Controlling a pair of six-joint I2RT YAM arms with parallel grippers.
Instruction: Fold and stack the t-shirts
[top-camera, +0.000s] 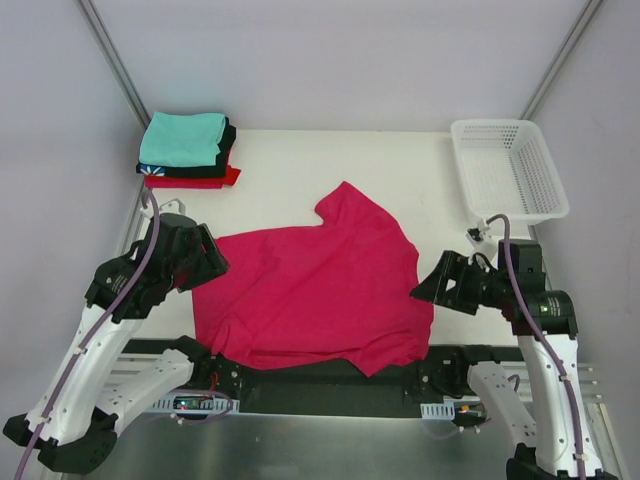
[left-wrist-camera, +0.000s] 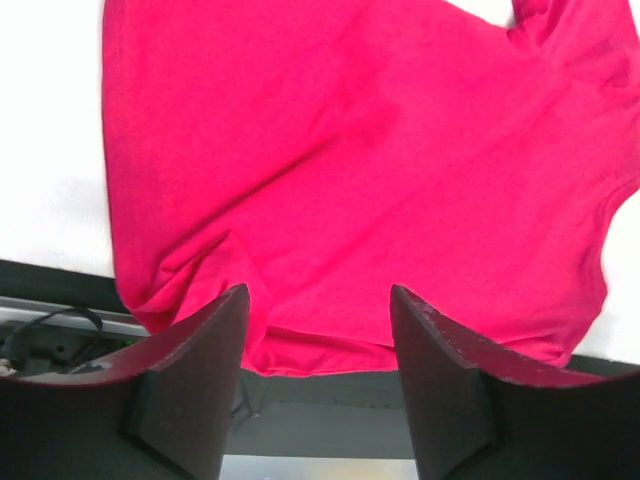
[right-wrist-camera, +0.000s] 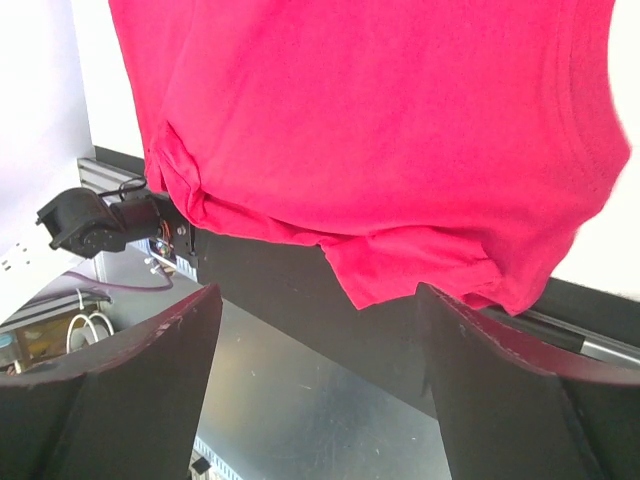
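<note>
A crimson-pink t-shirt (top-camera: 310, 290) lies spread and rumpled across the middle of the white table, and its near hem hangs over the black front rail. My left gripper (top-camera: 213, 263) hovers at the shirt's left edge, open, with nothing between its fingers (left-wrist-camera: 190, 370). The shirt (left-wrist-camera: 370, 170) lies beyond them. At the shirt's right edge my right gripper (top-camera: 420, 288) also stands open and empty, its fingers (right-wrist-camera: 480, 370) wide apart above the table. Folded t-shirts are stacked at the back left: teal (top-camera: 182, 137) on top, black (top-camera: 226, 150) under it, red (top-camera: 192, 181) at the bottom.
A white mesh basket (top-camera: 508, 165) stands at the back right corner. A black rail (top-camera: 330, 385) and a metal shelf (right-wrist-camera: 300, 400) run along the table's near edge between the arm bases. Grey walls close in both sides.
</note>
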